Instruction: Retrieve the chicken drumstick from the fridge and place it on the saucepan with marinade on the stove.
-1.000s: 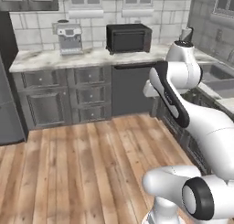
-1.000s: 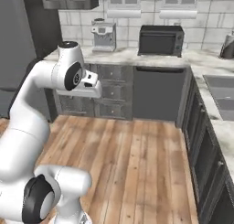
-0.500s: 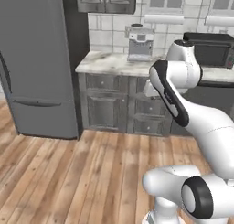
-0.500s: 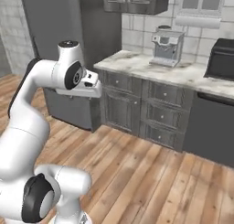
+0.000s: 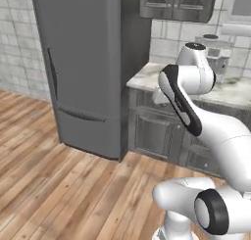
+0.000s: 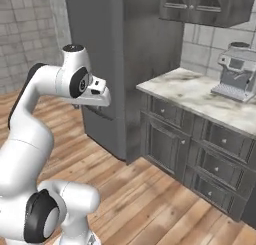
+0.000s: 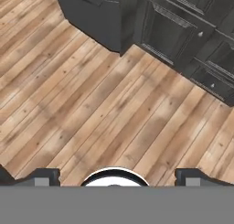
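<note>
Facing the fridge (image 5: 83,62), doors shut, so the chicken drumstick presumably sits inside, unseen. The gripper (image 7: 116,175) points down at the wooden floor (image 7: 82,104), its 2 fingertips (image 7: 43,176) spread wide with nothing between them. From the hand, the fridge lies ahead and to the left, well apart, with the grey cabinets (image 6: 200,149) to its right. Door handle (image 5: 52,72) runs vertically; reaching it likely comes next.
</note>
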Motion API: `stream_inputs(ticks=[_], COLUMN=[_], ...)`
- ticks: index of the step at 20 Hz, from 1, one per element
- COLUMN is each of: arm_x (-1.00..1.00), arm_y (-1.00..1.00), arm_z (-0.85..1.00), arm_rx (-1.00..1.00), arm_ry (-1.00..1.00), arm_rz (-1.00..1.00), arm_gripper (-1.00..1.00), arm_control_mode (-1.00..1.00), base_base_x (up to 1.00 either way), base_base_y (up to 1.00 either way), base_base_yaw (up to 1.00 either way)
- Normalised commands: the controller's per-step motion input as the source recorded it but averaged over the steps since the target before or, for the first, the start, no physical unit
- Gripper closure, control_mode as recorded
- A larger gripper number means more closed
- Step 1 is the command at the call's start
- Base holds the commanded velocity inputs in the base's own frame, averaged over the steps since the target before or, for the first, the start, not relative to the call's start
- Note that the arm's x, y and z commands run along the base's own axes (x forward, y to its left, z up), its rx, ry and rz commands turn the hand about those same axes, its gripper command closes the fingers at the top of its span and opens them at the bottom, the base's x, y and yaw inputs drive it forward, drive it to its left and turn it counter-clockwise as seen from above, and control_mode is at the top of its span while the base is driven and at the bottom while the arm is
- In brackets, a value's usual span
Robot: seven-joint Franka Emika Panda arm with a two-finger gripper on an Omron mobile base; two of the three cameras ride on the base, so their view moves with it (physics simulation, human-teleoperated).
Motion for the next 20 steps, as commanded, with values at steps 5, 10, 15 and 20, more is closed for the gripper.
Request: stream_inputs(ticks=[5, 10, 15, 20], arm_x=[0.0, 0.0, 0.0, 0.0], arm_y=[0.0, 0.0, 0.0, 0.0], arm_z=[0.0, 0.0, 0.0, 0.0], arm_rx=[0.0, 0.0, 0.0, 0.0], arm_ry=[0.0, 0.0, 0.0, 0.0], arm_rz=[0.0, 0.0, 0.0, 0.0], arm_gripper=[-1.0, -1.0, -1.0, -1.0], arm_control_mode=[1.0, 1.0, 1.0, 1.0], base_base_x=[0.63, 0.25, 0.8, 1.0], base_base_y=[0.74, 0.84, 0.4, -0.36], base_base_yaw=[0.48, 0.71, 0.6, 0.19])
